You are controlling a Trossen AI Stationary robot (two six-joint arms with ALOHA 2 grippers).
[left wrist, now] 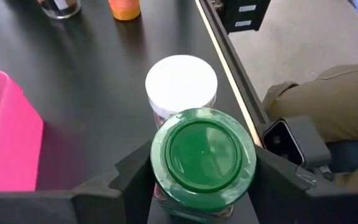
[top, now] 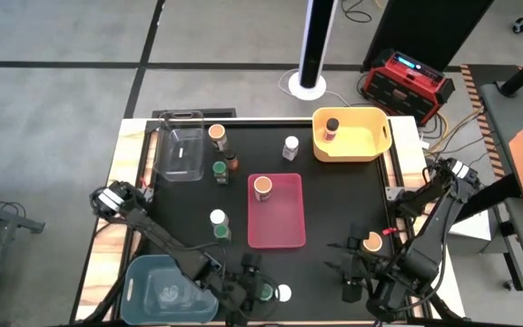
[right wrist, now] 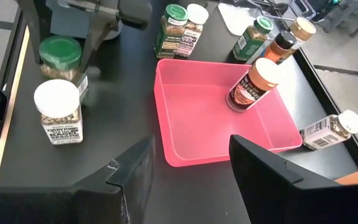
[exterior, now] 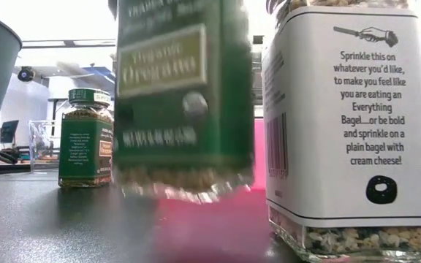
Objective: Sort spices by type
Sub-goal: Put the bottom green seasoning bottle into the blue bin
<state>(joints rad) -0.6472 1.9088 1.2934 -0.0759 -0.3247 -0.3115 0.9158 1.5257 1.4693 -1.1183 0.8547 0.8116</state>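
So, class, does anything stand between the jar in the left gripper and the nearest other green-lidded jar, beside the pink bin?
Nothing visible does. Bare table separates the left gripper and held jar from that green-lidded jar; a white-lidded jar stands on the opposite side.

The oregano jar (left wrist: 202,158) is held in the left gripper, slightly lifted, near the table's (top: 334,209) near edge, just beside the everything-bagel seasoning jar (left wrist: 181,84) — the blue bin (top: 166,286) to their left. One jar (top: 262,189) stands inside the central bin (top: 277,227) — another (top: 331,127) in the far-right bin (top: 352,145).
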